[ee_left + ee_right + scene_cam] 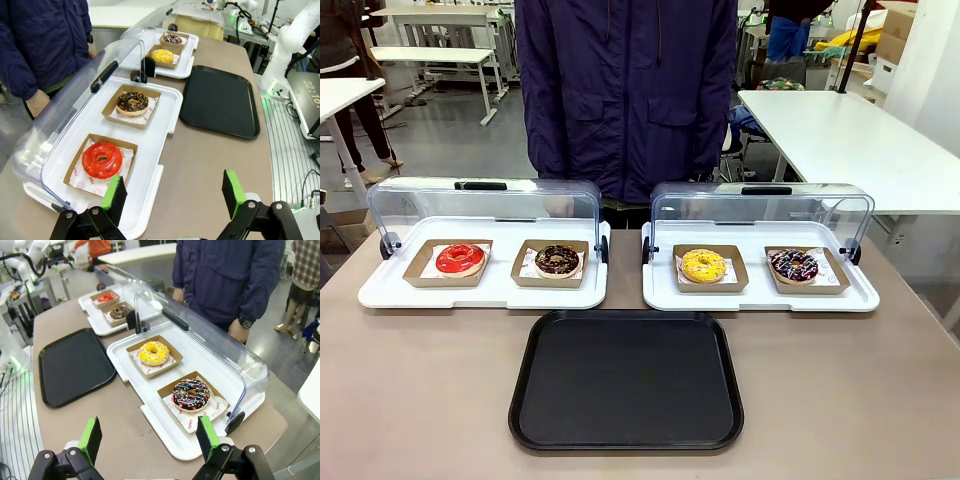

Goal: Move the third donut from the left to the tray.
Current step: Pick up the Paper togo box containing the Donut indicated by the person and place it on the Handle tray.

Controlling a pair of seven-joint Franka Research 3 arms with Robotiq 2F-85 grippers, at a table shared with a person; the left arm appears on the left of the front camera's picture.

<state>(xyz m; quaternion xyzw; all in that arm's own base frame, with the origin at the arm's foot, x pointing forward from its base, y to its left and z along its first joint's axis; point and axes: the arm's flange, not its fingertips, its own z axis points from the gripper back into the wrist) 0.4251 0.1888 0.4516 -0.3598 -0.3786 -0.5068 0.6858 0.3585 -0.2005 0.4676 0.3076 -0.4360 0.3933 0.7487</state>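
Distance favours right claw: yellow donut lies ahead of it, far beyond left claw; both claws spread apart.

A light brown table, seen from the robot's side, carries three things. A black tray, flat and rectangular with rounded corners, lies at the near middle. Behind it the left display tray and the right display tray, both white, sit side by side with a narrow gap between them. The black tray's far rim appears just short of touching them.
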